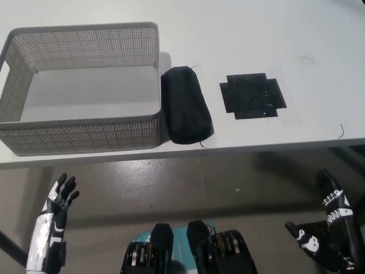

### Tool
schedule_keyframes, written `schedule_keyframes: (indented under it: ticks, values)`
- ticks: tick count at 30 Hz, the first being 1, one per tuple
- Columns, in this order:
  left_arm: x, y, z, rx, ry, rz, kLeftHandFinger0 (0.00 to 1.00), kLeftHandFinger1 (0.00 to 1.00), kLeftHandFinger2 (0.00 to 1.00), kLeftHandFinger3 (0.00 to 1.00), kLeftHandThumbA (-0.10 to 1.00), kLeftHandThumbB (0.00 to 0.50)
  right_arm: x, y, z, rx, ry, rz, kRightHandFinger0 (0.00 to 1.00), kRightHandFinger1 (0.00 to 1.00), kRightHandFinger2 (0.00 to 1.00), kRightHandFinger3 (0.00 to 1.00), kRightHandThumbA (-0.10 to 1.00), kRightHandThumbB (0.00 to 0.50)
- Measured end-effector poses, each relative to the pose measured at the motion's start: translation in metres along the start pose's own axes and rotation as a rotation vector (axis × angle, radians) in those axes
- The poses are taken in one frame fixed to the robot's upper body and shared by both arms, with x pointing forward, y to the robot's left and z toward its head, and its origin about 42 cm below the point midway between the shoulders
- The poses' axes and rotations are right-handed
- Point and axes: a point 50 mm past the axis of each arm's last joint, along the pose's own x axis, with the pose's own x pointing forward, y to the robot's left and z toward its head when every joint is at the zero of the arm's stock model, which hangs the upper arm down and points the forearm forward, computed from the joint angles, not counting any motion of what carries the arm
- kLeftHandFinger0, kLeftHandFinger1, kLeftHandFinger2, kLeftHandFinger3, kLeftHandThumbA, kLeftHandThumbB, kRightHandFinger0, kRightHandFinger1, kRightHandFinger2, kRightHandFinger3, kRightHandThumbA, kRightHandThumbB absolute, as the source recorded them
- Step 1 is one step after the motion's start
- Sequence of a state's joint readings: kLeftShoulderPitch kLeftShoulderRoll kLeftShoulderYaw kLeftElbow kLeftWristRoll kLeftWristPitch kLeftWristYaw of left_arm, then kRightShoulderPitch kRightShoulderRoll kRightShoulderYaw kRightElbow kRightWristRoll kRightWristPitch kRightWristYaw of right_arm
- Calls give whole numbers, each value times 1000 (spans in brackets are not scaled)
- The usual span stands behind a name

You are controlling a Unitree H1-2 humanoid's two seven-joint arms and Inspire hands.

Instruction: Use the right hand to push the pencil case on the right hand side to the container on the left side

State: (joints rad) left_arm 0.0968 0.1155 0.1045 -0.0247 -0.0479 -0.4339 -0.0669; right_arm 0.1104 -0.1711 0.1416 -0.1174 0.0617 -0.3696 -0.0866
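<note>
The black right hand (331,237) hangs empty with fingers spread, below the table (319,34) edge; up and left of it, the pencil case (186,112) touches the container (85,131) wall. The white left hand (54,220) rests open, low, off the table

No readable text, label, brand, number or sign on anything in view.
</note>
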Motion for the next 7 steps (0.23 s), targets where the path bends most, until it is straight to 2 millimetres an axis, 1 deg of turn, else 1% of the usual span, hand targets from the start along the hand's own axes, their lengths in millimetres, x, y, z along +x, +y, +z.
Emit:
schedule_keyframes:
  ticks: [1, 2, 3, 4, 7]
  values:
    - [0, 1, 0, 0, 0, 2, 1000, 1000, 1000, 1000, 920, 231, 1, 1, -1, 4, 1, 2, 1000, 1000, 1000, 1000, 1000, 332]
    - [0, 2, 0, 0, -1, 3, 1000, 1000, 1000, 1000, 919, 229, 2, 2, -2, 7, 3, 5, 1000, 1000, 1000, 1000, 1000, 334]
    - [0, 3, 0, 0, -1, 4, 1000, 1000, 1000, 1000, 918, 226, 3, 3, -3, 10, 5, 7, 1000, 1000, 1000, 1000, 1000, 351]
    - [0, 3, 0, -1, -1, 4, 1000, 1000, 1000, 1000, 918, 224, 3, 3, -3, 13, 5, 8, 1000, 1000, 1000, 1000, 1000, 358]
    - [0, 4, 0, -4, -1, 2, 1000, 1000, 1000, 1000, 917, 224, 3, 4, -4, 25, 8, 6, 1000, 1000, 1000, 1000, 1000, 344]
